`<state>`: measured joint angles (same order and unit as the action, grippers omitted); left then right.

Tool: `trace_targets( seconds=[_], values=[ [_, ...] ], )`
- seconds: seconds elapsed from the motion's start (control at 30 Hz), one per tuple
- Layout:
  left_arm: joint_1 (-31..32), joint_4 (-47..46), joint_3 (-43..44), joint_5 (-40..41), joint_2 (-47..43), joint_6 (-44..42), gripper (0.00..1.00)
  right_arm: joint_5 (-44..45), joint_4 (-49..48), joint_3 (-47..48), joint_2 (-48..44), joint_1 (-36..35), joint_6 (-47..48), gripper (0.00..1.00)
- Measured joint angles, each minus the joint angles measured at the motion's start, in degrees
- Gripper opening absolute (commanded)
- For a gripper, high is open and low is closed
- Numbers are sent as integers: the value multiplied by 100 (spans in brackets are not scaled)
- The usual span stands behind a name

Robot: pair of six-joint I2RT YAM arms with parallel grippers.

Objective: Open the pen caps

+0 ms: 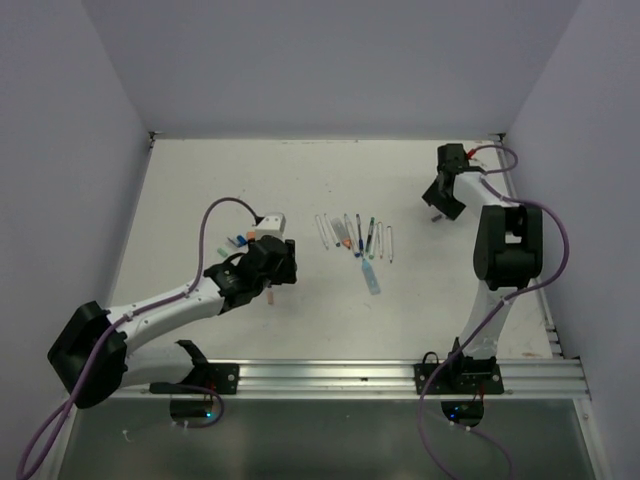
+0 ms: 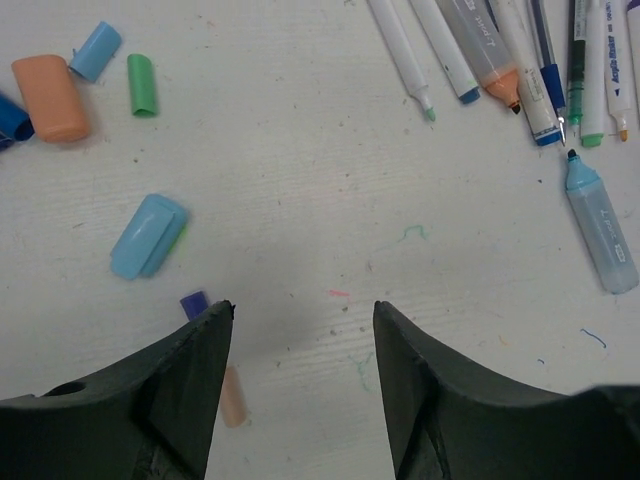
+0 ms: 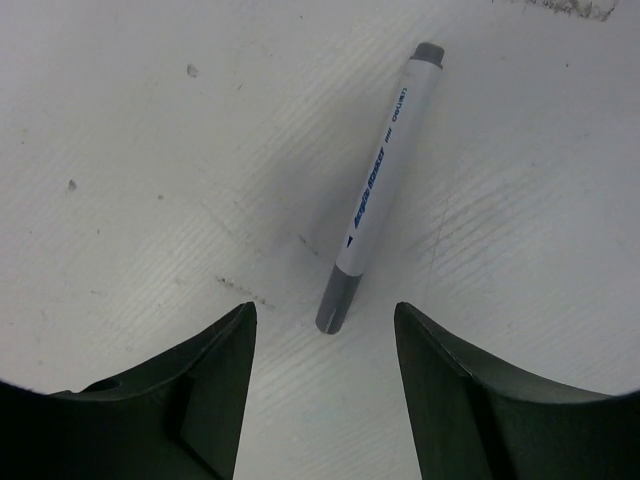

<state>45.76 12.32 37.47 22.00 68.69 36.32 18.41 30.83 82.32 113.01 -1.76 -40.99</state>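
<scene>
Both arms are empty-handed. The right gripper [image 3: 323, 306] hangs with its jaws spread over a lone grey-ended pen [image 3: 385, 185]. The pen lies flat on the counter [image 3: 150, 150], its near end right between the fingertips and its barrel running away ahead and a little to the right. That near end looks like a grey cap [image 3: 336, 303] not yet pulled, so I'd say this pen is the one in hand.

The next move, as I judge it, calls for the right gripper to drop astride the barrel, pinch and lift. The other arm must then come across to take the cap.

The left gripper [image 2: 303, 310] is also spread wide, pinching nothing, and well apart from the right. A pinkish cap [image 2: 232, 395] lies just beside its left finger. A light-blue cap [image 2: 148, 235] and more loose caps [image 2: 142, 84] lie ahead to its left. The row of pens [image 2: 500, 60] lies ahead to its right, most showing bare tips, with a blue highlighter [image 2: 600, 225] nearest. Nothing crowds the grey-ended pen, though the row lies between the two arms.
</scene>
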Motion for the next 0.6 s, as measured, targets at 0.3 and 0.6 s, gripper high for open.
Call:
trace_targets(
  seconds=[0.3,0.6],
  values=[
    [0,-304,-111,-345,-7,-31,68,197,4,240,485,48,-168,61],
    [0,-393,-219,-468,-131,-101,71,313,-7,328,599,103,-192,54]
  ],
)
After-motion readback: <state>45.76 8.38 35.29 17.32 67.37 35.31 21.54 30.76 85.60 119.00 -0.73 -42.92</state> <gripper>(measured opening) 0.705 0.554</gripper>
